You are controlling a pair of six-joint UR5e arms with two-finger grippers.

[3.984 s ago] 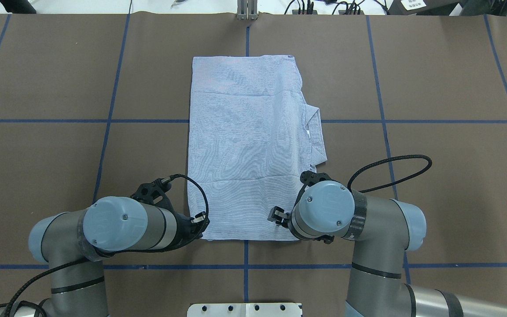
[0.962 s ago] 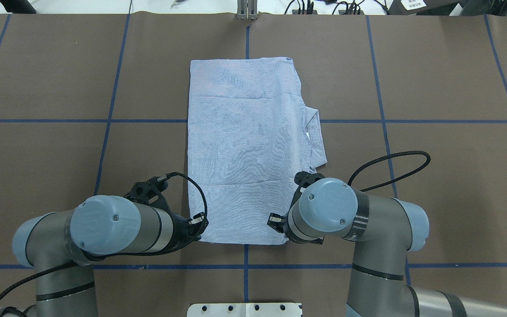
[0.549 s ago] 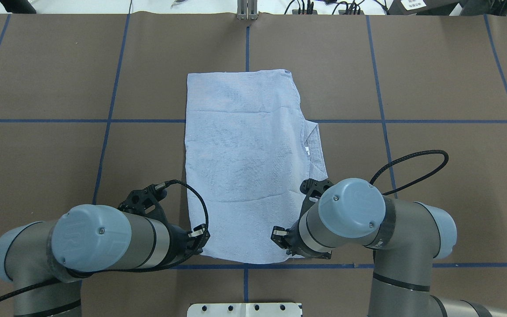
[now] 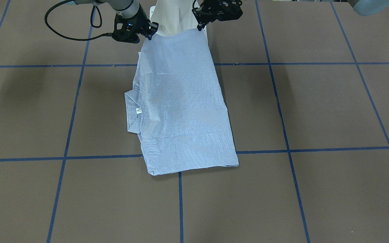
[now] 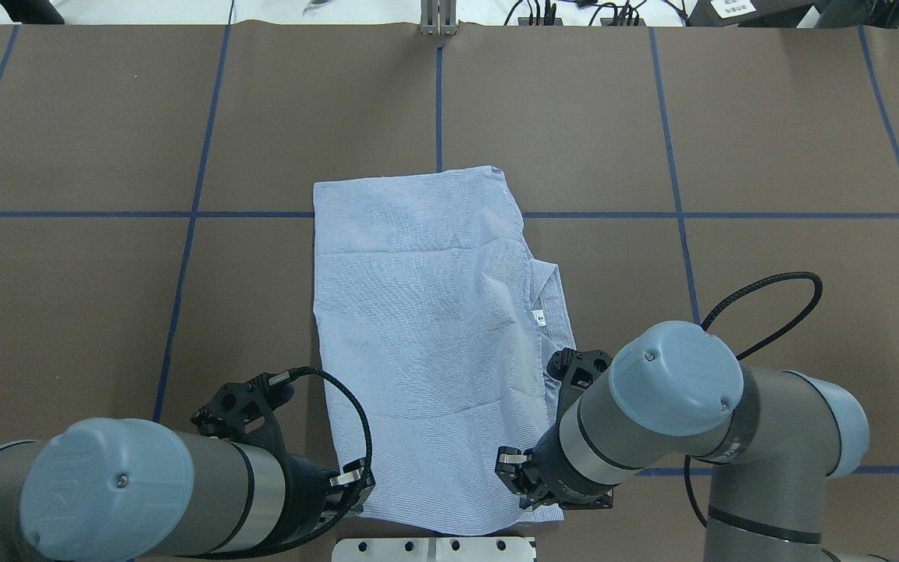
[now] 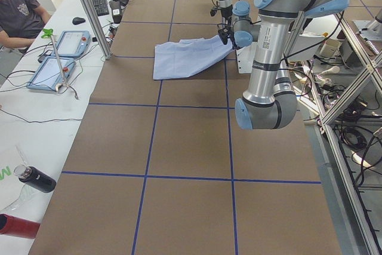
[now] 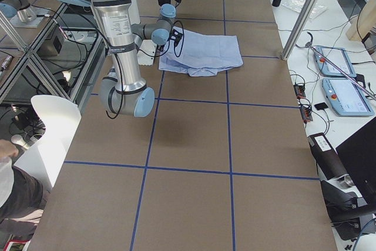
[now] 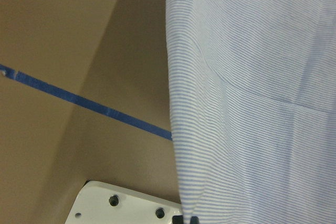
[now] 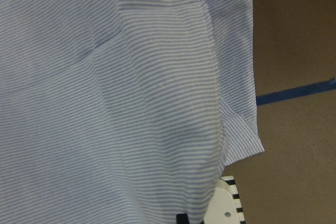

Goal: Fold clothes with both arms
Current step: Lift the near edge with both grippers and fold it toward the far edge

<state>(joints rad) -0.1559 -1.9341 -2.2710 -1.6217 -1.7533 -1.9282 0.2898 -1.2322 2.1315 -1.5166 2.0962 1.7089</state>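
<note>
Drew back, dragging the shirt along. Pinched its raised near corners tight in left gripper and right gripper; left the rest trailing flat beyond both. Likely repositioned before folding.

Brown table with blue tape grid, white side desk

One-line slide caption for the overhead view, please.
Left hand and right hand grip the near corners of the folded striped shirt.
</note>
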